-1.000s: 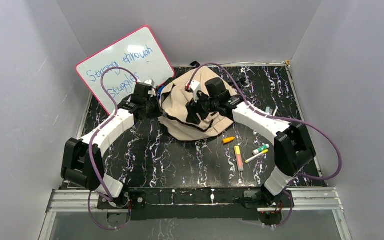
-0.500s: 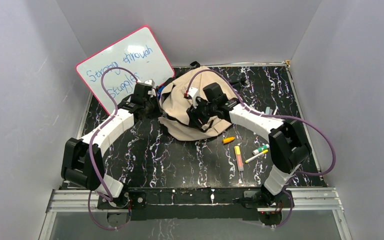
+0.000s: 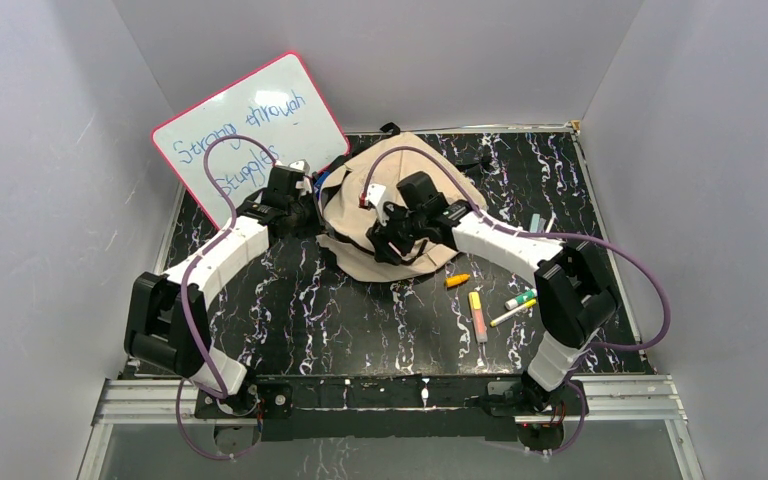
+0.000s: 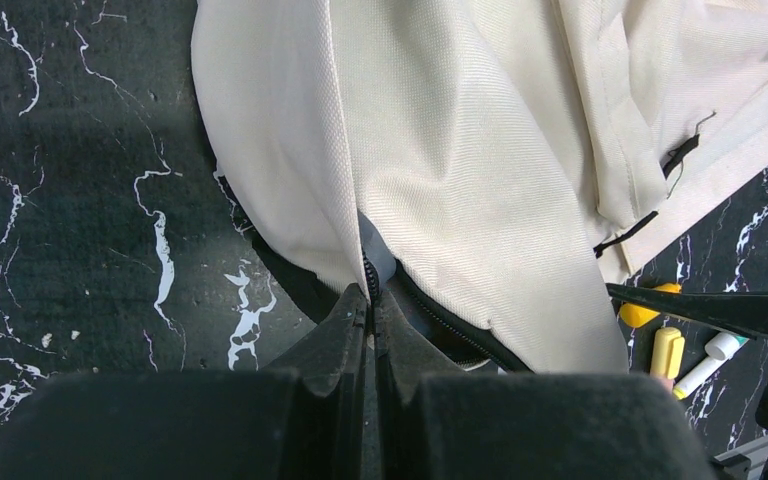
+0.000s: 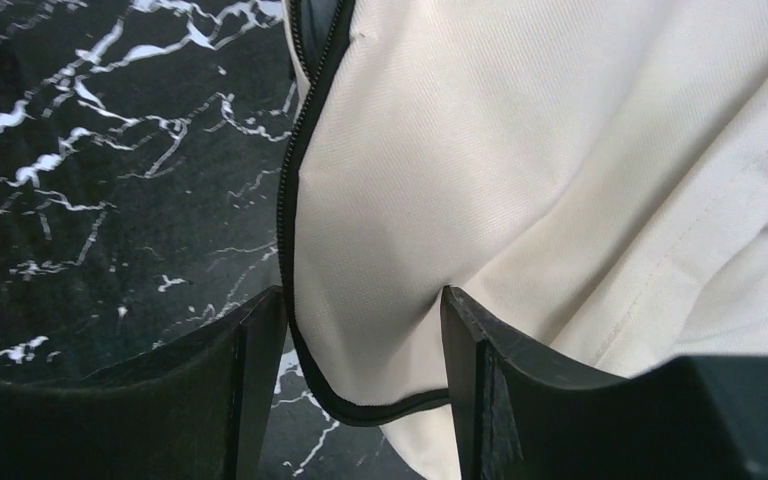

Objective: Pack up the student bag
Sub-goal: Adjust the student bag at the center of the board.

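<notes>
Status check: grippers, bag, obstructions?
Left gripper shut on student bag zipper edge. Right gripper open, straddling bag edge. Markers loose on table, none blocking.

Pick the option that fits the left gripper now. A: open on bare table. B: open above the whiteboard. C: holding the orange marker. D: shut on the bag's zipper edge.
D: the left wrist view shows the left gripper pinched shut on the zippered edge of the student bag.

I see plain grey walls (image 3: 460, 50) closing three sides of a black, white-veined marble tabletop (image 3: 360, 320); a pink-framed whiteboard (image 3: 260, 110) leans at eleven o'clock.
</notes>
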